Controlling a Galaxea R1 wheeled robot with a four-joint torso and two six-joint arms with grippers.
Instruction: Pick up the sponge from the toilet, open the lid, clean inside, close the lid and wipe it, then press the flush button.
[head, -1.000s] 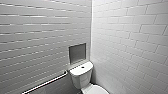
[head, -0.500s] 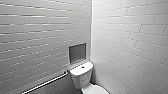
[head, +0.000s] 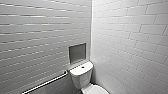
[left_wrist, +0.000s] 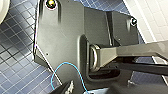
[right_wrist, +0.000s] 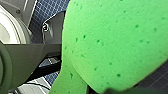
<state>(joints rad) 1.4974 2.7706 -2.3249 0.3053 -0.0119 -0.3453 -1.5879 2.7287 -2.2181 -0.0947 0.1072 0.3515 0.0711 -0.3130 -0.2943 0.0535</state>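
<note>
left wrist (left_wrist: 75, 37) — facing down | right gripper (right_wrist: 100, 86) — holding sponge (right_wrist: 115, 42) aloft

Head high, facing toilet (head: 81, 75); wrists share floor (left_wrist: 15, 62).

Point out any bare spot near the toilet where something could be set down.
The tank cover is bare around its flush button, bordered by the wall recess behind and the grab bar alongside. The gap between it and the tiled side wall looks tight.
</note>
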